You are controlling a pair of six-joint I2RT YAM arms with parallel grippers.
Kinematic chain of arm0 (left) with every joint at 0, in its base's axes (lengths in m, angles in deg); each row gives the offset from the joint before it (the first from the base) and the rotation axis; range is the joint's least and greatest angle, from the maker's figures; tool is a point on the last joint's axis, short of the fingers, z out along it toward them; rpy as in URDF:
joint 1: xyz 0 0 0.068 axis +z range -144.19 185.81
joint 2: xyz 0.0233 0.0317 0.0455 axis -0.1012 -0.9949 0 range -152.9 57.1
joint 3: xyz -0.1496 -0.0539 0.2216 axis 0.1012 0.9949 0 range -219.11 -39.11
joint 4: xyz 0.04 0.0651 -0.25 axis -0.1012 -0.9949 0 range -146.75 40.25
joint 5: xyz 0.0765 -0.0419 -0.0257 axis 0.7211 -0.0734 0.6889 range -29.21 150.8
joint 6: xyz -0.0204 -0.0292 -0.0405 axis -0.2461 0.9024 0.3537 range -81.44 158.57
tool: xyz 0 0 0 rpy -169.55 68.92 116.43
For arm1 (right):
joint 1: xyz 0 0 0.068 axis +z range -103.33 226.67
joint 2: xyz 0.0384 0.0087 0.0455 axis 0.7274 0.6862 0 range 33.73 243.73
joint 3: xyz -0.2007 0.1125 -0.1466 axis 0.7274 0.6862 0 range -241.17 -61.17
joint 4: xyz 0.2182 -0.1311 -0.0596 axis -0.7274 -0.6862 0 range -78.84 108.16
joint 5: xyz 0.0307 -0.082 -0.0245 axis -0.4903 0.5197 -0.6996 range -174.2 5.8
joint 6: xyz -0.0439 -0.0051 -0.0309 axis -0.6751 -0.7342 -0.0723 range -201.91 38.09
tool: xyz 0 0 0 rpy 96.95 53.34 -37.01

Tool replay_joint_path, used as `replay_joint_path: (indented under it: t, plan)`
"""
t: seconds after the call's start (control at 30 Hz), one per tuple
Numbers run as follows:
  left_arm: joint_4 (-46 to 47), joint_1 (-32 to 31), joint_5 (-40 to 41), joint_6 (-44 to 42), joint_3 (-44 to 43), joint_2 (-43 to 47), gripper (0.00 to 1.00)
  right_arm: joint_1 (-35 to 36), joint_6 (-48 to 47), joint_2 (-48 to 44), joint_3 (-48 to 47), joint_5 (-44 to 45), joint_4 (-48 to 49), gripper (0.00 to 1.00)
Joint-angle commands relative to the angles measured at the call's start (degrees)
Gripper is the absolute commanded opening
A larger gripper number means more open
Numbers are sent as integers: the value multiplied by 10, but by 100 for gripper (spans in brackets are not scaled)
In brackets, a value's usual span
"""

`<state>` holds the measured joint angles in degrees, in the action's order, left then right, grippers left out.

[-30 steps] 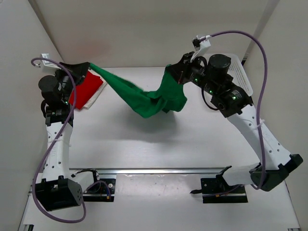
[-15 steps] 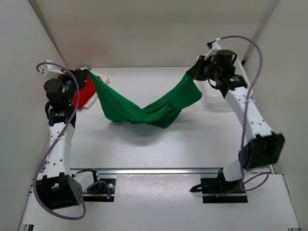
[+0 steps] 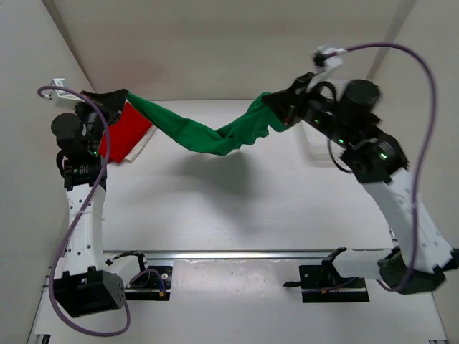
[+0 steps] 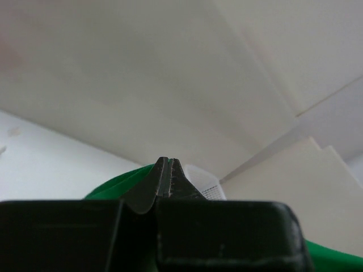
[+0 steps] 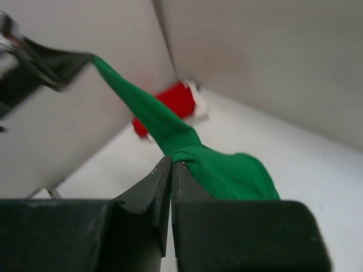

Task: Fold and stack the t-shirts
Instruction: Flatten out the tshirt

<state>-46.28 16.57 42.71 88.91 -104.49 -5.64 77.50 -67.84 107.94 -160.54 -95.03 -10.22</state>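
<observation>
The green shirt (image 3: 204, 136) is pinched by the left gripper (image 3: 123, 99) and the right gripper (image 3: 275, 109), and is slung between them.

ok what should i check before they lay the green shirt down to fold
1. left end effector shut on one end of the green shirt: ok
2. right end effector shut on the other end: ok
3. shirt spread flat between them: not ok, twisted into a sagging rope
4. shirt hanging above the table: ok, shadow beneath
5. red shirt folded, lying on the white shirt: ok
6. which corners are gripped: cannot tell
</observation>
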Motion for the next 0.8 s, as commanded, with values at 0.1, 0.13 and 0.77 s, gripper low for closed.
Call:
replay_joint_path:
  t: [0.1, 0.13, 0.77]
  plan:
    - [24, 9, -18, 22, -39, 31, 0, 151, -64, -38, -151, 174, -40, 0]
    - [17, 7, -10, 16, -44, 30, 0, 155, -68, -25, -184, 179, -52, 0]
    - [91, -31, 46, -7, 283, 82, 0, -202, 80, 448, -192, -212, 86, 0]
